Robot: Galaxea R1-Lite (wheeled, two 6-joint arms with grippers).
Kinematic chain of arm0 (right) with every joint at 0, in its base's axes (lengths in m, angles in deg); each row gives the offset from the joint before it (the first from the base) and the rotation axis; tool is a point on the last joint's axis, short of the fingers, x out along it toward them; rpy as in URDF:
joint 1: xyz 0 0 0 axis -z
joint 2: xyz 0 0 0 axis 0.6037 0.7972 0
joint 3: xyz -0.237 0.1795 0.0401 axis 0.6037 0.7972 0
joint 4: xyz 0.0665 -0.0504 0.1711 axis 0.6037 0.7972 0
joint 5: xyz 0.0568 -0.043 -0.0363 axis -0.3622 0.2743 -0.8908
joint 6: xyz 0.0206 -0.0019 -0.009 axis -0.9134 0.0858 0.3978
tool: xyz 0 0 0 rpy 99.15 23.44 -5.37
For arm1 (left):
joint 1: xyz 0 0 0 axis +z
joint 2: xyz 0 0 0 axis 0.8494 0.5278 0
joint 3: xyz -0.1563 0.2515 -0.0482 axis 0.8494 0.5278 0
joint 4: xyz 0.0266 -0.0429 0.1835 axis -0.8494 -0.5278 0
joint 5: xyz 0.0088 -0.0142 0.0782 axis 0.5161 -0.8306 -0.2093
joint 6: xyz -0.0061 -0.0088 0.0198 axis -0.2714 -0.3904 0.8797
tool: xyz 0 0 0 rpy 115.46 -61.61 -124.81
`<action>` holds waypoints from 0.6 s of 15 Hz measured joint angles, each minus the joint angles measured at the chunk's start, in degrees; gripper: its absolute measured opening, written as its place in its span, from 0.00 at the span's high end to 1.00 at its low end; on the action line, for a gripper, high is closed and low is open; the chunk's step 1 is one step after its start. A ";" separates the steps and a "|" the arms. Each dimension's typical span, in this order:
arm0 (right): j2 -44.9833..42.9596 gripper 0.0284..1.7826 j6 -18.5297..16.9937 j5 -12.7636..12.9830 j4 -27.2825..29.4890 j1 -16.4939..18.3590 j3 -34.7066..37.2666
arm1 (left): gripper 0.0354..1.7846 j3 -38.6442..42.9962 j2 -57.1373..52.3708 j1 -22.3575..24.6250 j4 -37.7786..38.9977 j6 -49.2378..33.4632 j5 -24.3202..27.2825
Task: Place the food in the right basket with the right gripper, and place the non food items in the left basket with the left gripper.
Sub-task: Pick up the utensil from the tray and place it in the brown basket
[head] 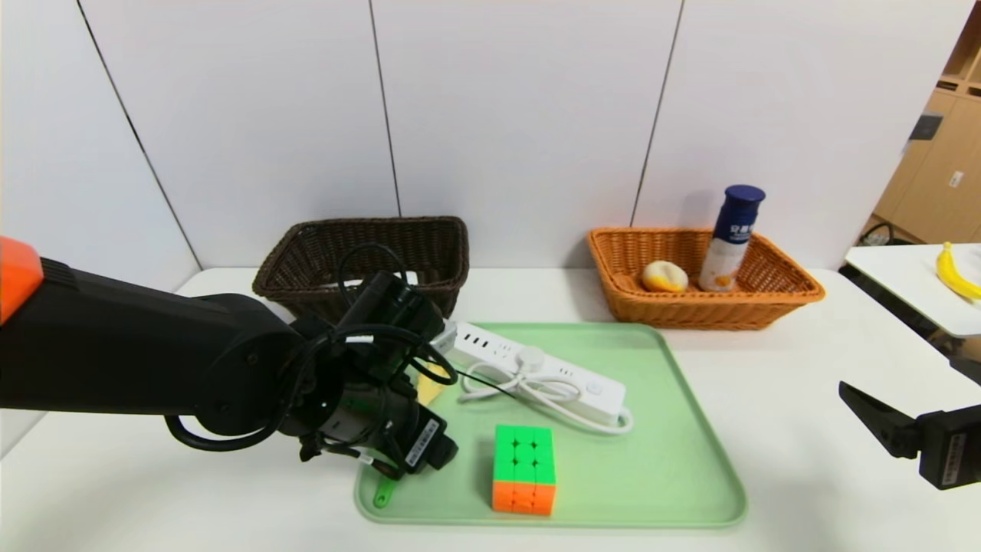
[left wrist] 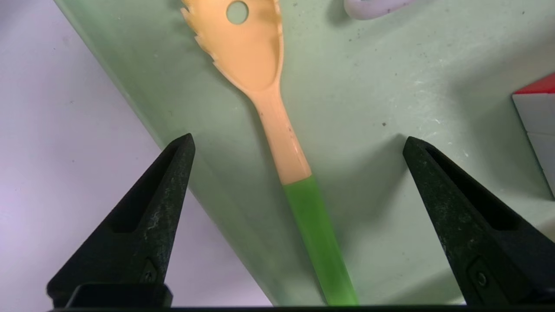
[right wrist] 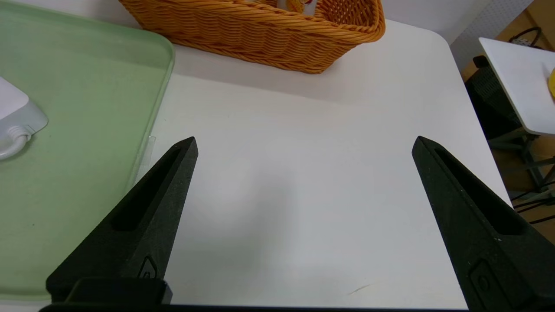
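Observation:
A pasta spoon [left wrist: 277,130] with a peach head and green handle lies on the green tray [head: 674,468] near its left rim. My left gripper [left wrist: 298,141] is open just above it, one finger on each side of the handle; in the head view the arm hides most of the spoon, only the handle end [head: 381,497] and part of the head show. A white power strip [head: 552,376] and a colour cube [head: 524,469] also lie on the tray. The dark left basket [head: 368,257] stands behind. The orange right basket [head: 705,280] holds a bun [head: 664,276] and a bottle [head: 732,238]. My right gripper [right wrist: 303,143] is open and empty over the bare table at the right.
A side table [head: 912,287] with a banana [head: 956,273] stands at the far right. The wall runs close behind both baskets. The cube's corner [left wrist: 537,125] shows beside my left gripper's finger.

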 joint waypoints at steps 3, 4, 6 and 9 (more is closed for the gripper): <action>0.07 0.04 -0.02 -0.30 0.00 0.02 0.00 | 0.06 0.45 -0.18 -0.69 -0.06 -0.07 0.02; 0.11 0.04 -0.02 -0.39 -0.02 0.02 -0.05 | 0.06 0.52 -0.18 -0.85 -0.09 -0.07 0.02; 0.27 0.04 -0.02 -0.55 -0.11 0.02 -0.20 | 0.06 0.61 -0.16 -1.02 -0.06 -0.05 0.00; 0.33 0.04 -0.09 -0.52 -0.06 0.02 -0.18 | 0.06 1.28 -0.11 -1.07 0.55 0.01 0.00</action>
